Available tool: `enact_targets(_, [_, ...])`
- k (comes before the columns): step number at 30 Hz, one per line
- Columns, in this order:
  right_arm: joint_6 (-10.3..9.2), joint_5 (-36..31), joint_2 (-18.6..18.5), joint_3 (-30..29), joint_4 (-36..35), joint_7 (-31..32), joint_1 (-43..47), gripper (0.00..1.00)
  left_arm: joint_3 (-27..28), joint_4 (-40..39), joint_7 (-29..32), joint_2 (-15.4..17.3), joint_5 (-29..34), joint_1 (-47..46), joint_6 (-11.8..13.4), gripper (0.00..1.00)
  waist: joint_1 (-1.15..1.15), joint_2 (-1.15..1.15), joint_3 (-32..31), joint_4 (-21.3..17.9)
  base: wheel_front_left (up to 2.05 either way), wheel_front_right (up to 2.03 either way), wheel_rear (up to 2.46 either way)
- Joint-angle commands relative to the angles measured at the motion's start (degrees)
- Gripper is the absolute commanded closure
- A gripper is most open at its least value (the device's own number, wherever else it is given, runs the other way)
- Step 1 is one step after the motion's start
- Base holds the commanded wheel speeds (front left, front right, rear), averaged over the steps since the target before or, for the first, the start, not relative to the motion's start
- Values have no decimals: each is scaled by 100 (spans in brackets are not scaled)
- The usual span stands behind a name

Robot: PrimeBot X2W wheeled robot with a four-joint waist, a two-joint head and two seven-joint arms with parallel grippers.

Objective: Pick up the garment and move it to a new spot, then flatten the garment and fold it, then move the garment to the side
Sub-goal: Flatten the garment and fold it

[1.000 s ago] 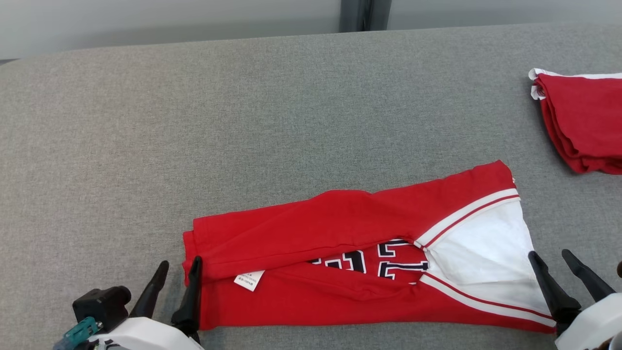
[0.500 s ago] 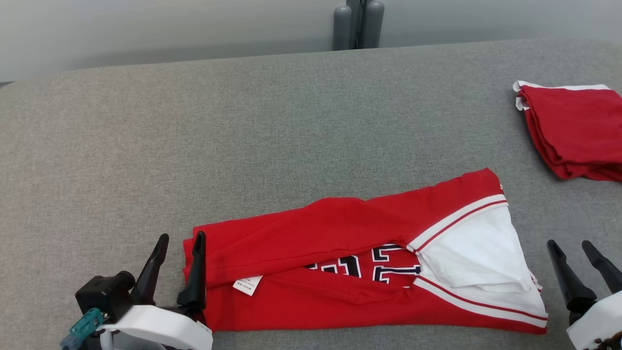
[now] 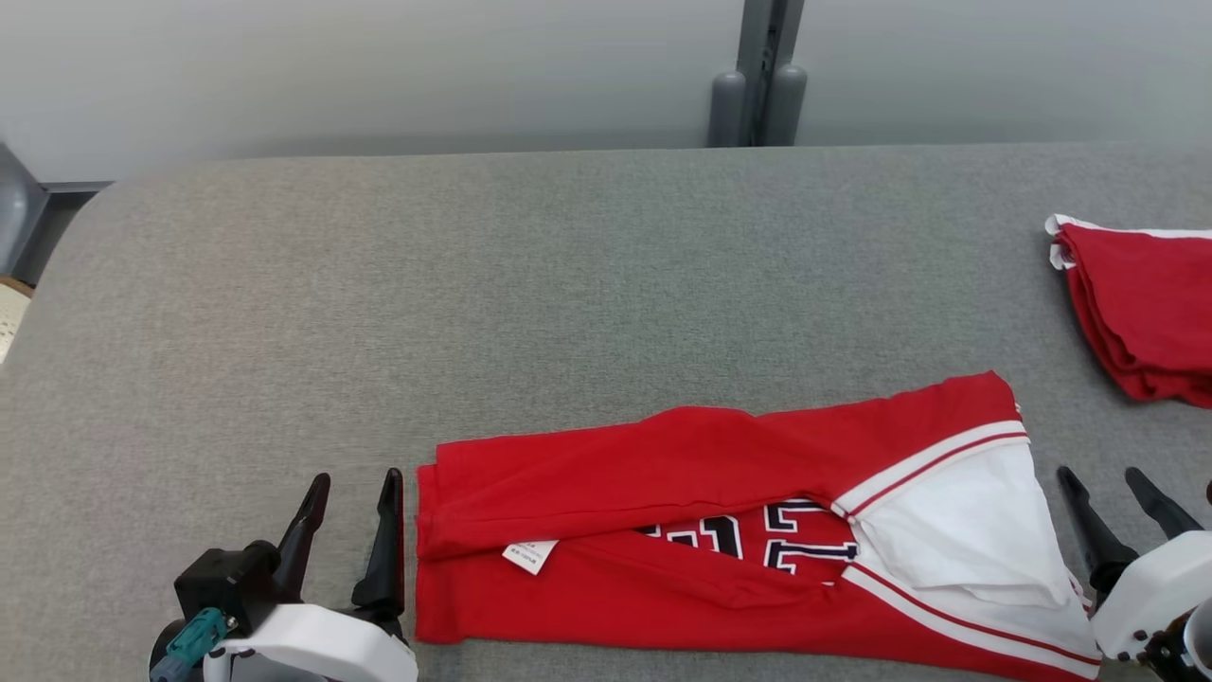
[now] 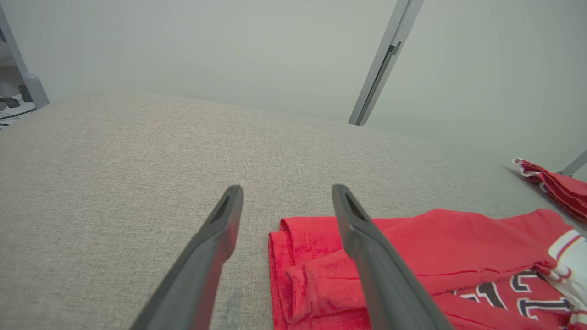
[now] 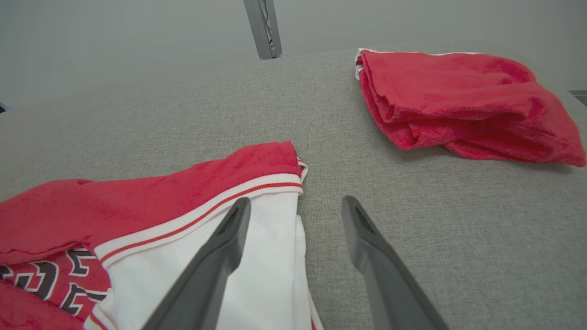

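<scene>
1. As things lie, I judge the pick-up, the move and the flattening finished: the red jersey-style garment with white striped trim and dark numerals (image 3: pixel 720 559) lies flat along the near side of the grey fabric-covered bench (image 3: pixel 568 284).
2. Folding looks part done. The garment's long edges are turned in toward the middle, making a long band. The numerals and a small white care label (image 3: pixel 530 556) show in the gap between them.
3. My left gripper (image 3: pixel 357 476) stands wide open and empty, just beside the band's left end. It is clear of the cloth as far as the head view shows.
4. My right gripper (image 3: pixel 1098 472) is likewise spread wide with nothing in it, just beside the white panel at the right end.
5. Left to do, I reckon: fold the band crosswise, then carry it aside. That might be toward the folded red cloth pile (image 3: pixel 1146 313) at the bench's far right, well apart from the garment.
</scene>
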Motion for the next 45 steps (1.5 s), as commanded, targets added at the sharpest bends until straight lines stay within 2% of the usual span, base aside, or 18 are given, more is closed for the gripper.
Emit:
enact_targets(1, [-1, -63, -62, -41, 112, -37, -66, 0, 35, 29, -38, -3, 52, 4, -17, 0, 0, 0, -53, 67, 0, 0, 0])
enact_targets(8, [-1, -175, 52, 94, 1000, 173, -426, 0, 147, 82, -75, -27, 142, 119, -2, 0, 0, 0, -125, 211, 0, 0, 0])
enact_targets(20, [0, -141, 103, 779, 2549, 677, -1135, 0, 226, 85, -92, -128, 254, 176, -36, 0, 0, 0, -149, 359, 0, 0, 0])
enact_targets(28, [21, 230, 216, 1629, 2554, 717, -1181, 0, 318, 65, -99, -157, 277, 261, -52, 0, 0, 0, -152, 363, 0, 0, 0])
enact_targets(29, [21, 218, 179, 1704, 2548, 707, -1197, 15, 328, 64, -98, -158, 284, 270, -45, 0, 0, 0, -154, 353, 0, 0, 0])
enact_targets(30, [21, 176, 149, 1772, 2559, 709, -1213, 50, 336, 63, -99, -161, 290, 279, -51, 0, 0, 0, -157, 343, 0, 0, 0])
enact_targets(31, [20, 136, 128, 1814, 2590, 713, -1239, 58, 345, 61, -98, -165, 295, 285, -58, 0, 0, 0, -160, 333, 0, 0, 0])
enact_targets(32, [12, 71, 82, 1855, 2692, 695, -1298, 84, 356, 59, -96, -170, 311, 285, -69, 0, 0, 0, -162, 318, 0, 0, 0])
enact_targets(33, [3, 49, 77, 1865, 2738, 677, -1336, 100, 363, 59, -96, -172, 318, 277, -74, 0, 0, 0, -160, 310, 0, 0, 0])
enact_targets(42, [-7, 216, -313, 1757, 2578, 451, -1688, 100, 439, 22, -97, -176, 365, 270, -68, 0, 0, 0, -147, 68, 0, 0, 0])
enact_targets(45, [-7, 360, -648, 1612, 2305, 494, -1657, 100, 440, 1, -98, -170, 381, 263, -67, 0, 0, 0, -140, -91, 0, 0, 0])
